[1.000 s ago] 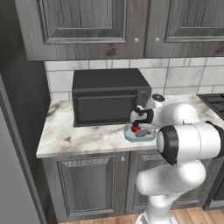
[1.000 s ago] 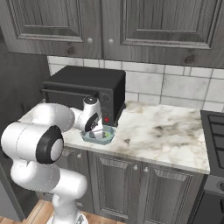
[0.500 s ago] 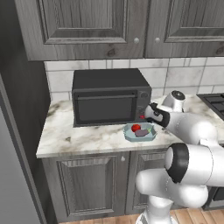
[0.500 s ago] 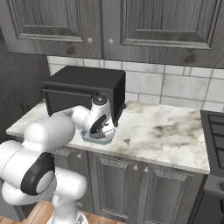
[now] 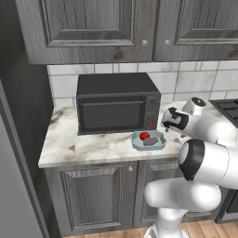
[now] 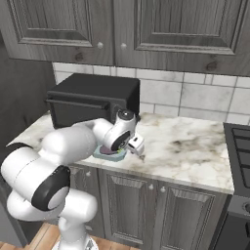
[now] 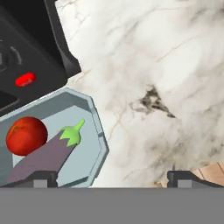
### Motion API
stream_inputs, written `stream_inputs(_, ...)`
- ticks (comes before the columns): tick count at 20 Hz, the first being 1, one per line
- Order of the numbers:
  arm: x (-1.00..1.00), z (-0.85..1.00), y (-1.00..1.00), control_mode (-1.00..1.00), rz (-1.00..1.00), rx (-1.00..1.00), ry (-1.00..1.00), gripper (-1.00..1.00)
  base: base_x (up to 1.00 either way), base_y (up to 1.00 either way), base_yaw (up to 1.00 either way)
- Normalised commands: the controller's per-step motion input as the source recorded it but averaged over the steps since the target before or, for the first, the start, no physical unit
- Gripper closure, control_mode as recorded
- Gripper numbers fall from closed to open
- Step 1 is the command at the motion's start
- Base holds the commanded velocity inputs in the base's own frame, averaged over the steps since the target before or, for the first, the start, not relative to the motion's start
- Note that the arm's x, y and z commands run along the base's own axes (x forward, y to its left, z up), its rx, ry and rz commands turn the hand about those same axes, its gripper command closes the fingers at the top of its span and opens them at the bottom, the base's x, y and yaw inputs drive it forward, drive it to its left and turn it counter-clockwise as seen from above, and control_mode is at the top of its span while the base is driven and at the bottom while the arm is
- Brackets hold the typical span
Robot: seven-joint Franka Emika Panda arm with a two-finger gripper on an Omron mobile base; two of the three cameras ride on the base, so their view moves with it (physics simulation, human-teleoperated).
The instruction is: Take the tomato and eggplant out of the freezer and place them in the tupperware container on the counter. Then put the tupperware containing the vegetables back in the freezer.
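Note:
The pale blue-grey tupperware container (image 5: 158, 143) sits on the white marbled counter (image 5: 88, 148) in front of the microwave's right end. Inside it lie the red tomato (image 5: 144, 135) and the purple-grey eggplant (image 5: 150, 142), side by side. The hand view shows the container (image 7: 94, 153) at lower left with the tomato (image 7: 26, 135) and the green-stemmed eggplant (image 7: 46, 157). My gripper (image 7: 116, 177) is open with nothing between its fingers, above bare counter (image 7: 166, 65) just right of the container. It hangs at the container's right edge (image 5: 167, 128), seen from the other side too (image 6: 138, 149).
The black microwave (image 5: 116, 104) stands directly behind the container, its corner close to the hand (image 7: 26, 52). A stove (image 6: 239, 141) borders the counter on the right. Dark upper cabinets (image 5: 93, 28) hang overhead. A tall grey surface (image 5: 7, 186) fills the far left.
The arm has swung right: the gripper, first right over the container, has slid off to its right side. Tomato, eggplant and container have stayed put.

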Motion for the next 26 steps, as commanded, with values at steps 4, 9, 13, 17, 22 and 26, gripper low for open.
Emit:
stream_inputs(4, 0.00, -0.09, 0.22, -1.00, 0.33, -0.14, 0.00, -1.00, 0.00, 0.00, 0.00)
stream_inputs(9, 0.00, -0.16, 0.20, -1.00, 0.16, -0.08, 0.01, -1.00, 0.00, 0.00, 0.00)
stream_inputs(13, 0.03, -0.27, 0.00, -1.00, 0.02, -0.04, 0.04, -1.00, 0.00, 0.00, 0.00)
stream_inputs(17, 0.10, -0.22, 0.00, -1.00, 0.00, -0.01, 0.04, -1.00, 0.00, 0.00, 0.00)
stream_inputs(22, 0.18, -0.08, 0.00, -1.00, 0.00, 0.00, 0.02, -1.00, 0.00, 0.00, 0.00)
stream_inputs(26, 0.07, -0.08, 0.00, -1.00, 0.00, 0.00, 0.01, -1.00, 0.00, 0.00, 0.00)
